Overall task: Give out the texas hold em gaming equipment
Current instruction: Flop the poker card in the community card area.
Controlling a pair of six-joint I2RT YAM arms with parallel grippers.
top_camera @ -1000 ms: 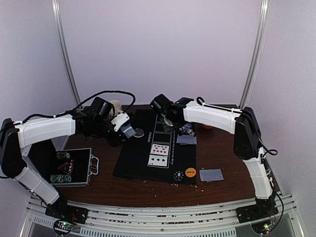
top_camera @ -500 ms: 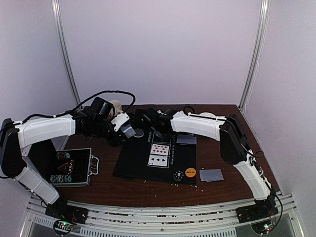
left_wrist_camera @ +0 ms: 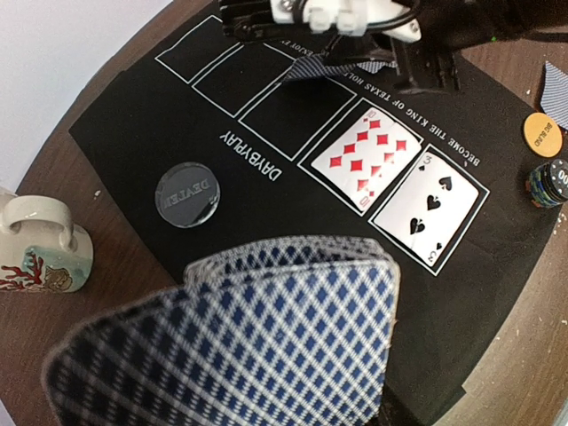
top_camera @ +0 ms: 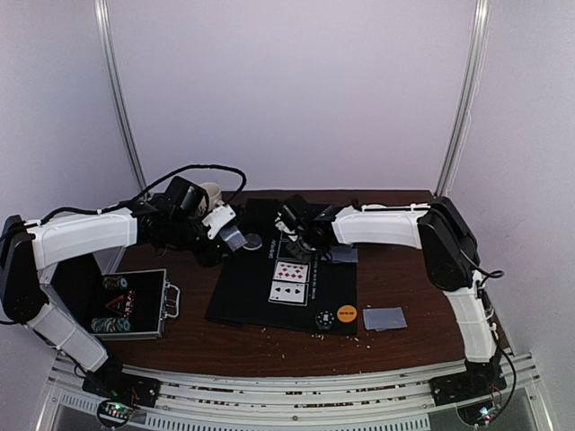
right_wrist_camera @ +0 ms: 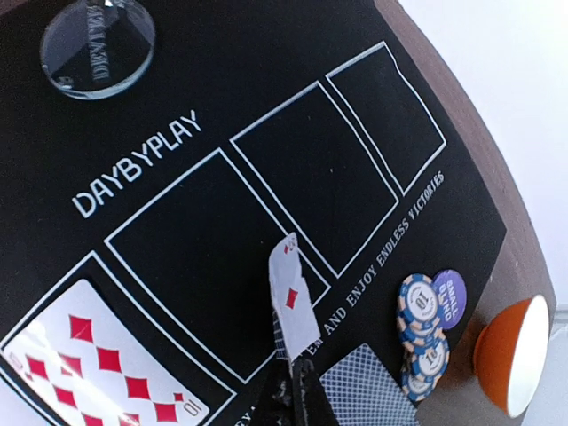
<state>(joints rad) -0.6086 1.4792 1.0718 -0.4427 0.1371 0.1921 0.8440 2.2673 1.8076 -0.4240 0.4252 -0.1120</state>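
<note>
My left gripper (top_camera: 229, 235) is shut on a fanned deck of blue-checked cards (left_wrist_camera: 248, 337), held above the left edge of the black mat (top_camera: 241, 292); the deck hides its fingers. My right gripper (top_camera: 302, 236) is shut on one card (right_wrist_camera: 293, 297), a red diamond face held on edge over the mat's middle box. The ten of diamonds (left_wrist_camera: 366, 151) and three of spades (left_wrist_camera: 429, 195) lie face up in the mat's boxes. A clear dealer disc (left_wrist_camera: 187, 193) lies on the mat.
Blue chips (right_wrist_camera: 422, 333), a purple small-blind button (right_wrist_camera: 448, 293) and a face-down card (right_wrist_camera: 364, 386) lie by the right gripper. An orange button (top_camera: 347, 314), chips (top_camera: 323, 320), face-down cards (top_camera: 384, 318), a chip case (top_camera: 126, 303), a mug (left_wrist_camera: 40, 248) and an orange bowl (right_wrist_camera: 515, 355) are around.
My right gripper reached left to the deck, then drew back to the right and nearer over the mat with one card. The left arm has stayed still.
</note>
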